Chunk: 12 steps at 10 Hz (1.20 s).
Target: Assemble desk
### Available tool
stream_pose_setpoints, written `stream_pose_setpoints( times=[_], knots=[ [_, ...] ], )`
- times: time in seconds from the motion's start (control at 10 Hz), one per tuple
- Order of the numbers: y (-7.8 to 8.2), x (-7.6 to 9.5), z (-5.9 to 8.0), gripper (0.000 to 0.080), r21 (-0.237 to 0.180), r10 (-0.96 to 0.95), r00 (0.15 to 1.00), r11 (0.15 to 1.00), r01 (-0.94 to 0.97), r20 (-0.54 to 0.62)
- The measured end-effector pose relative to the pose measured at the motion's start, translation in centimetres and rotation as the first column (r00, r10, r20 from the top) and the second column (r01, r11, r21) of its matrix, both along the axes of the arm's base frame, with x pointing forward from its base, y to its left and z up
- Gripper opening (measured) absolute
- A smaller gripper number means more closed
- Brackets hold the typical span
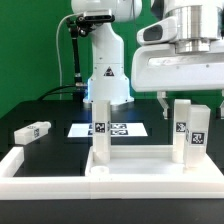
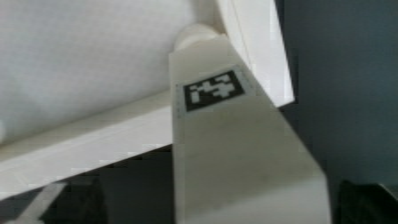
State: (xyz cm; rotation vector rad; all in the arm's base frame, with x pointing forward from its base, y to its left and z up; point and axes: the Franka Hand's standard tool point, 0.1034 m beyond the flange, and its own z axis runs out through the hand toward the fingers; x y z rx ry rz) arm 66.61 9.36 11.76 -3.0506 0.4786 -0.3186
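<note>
The desk panel lies flat, a white rectangle with a raised rim. One tagged leg post stands upright at its corner on the exterior view's left. Two more tagged posts stand at its end on the exterior view's right. My gripper hangs over those two posts, open, fingers level with their tops. In the wrist view a tagged post rises from the panel corner between my dark fingers. My gripper is open, with a gap on either side. A loose leg lies on the table.
The low white L-shaped border rail runs along the front and the exterior view's left of the panel. The marker board lies flat behind the panel. The robot's white base stands at the back, on a dark table.
</note>
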Motion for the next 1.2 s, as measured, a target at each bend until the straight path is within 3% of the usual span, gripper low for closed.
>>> stream_pose_setpoints(
  times=[0.1, 0.3, 0.4, 0.5, 0.8, 0.9, 1.1, 1.2],
  knots=[
    [0.0, 0.0, 0.0, 0.0649, 0.004, -0.022, 1.000, 1.000, 0.022, 0.001],
    [-0.1, 0.0, 0.0, 0.0398, 0.010, -0.051, 0.999, 0.999, 0.051, 0.000],
    [0.0, 0.0, 0.0, 0.0398, 0.021, -0.094, 0.996, 0.995, 0.094, -0.001],
    [-0.2, -0.1, -0.1, 0.0288, 0.048, -0.225, 0.974, 0.973, 0.225, -0.009],
    [-0.5, -0.1, -0.1, 0.0288, 0.079, -0.399, 0.916, 0.913, 0.400, -0.028],
    [-0.7, -0.1, -0.2, 0.0288, 0.095, -0.596, 0.799, 0.794, 0.601, -0.074],
    [-1.1, 0.0, -0.2, 0.0288, 0.088, -0.773, 0.617, 0.611, 0.787, -0.145],
    [-1.1, -0.1, -0.2, 0.0290, 0.093, -0.866, 0.467, 0.457, 0.884, -0.180]
  ],
)
